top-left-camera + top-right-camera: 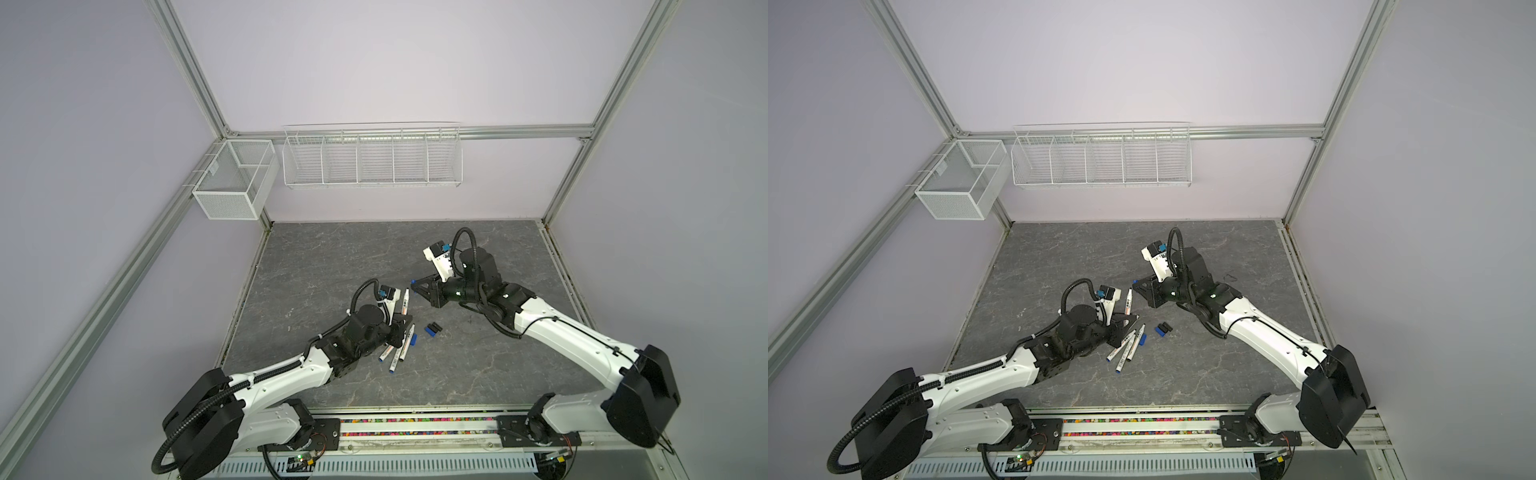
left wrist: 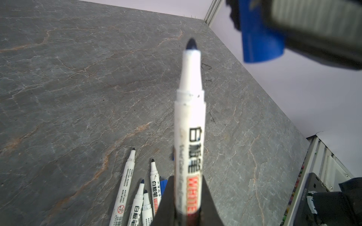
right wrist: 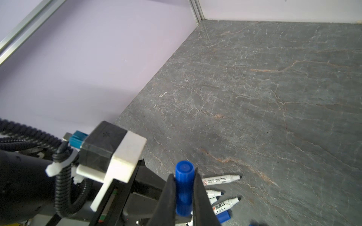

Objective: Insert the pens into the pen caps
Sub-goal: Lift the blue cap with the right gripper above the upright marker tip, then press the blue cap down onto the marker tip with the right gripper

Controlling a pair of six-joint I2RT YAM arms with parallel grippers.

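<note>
Two grips, both closed. In a top view: left tool (image 1: pixel 404 321) pinches one pen (image 1: pixel 405 302), right tool (image 1: pixel 417 285) one blue cap (image 1: pixel 414 281); tip and cap stand near, not touching. Likely failure: tip meets cap rim off-axis, pen slips in pinch. Left wrist view: cap blurred, mouth unclear. Right wrist view: cap's closed end faces camera; loose pens (image 3: pixel 221 179) on counter (image 3: pixel 274 97) partly hidden behind tool.

- The left gripper (image 2: pixel 188 187) is seen clamped on a pen (image 2: pixel 191 117), set low and reaching forward
- The right gripper (image 3: pixel 184 195) is closed on a blue cap (image 3: pixel 184 172) (jaws pointed toward the other gripper)
</note>
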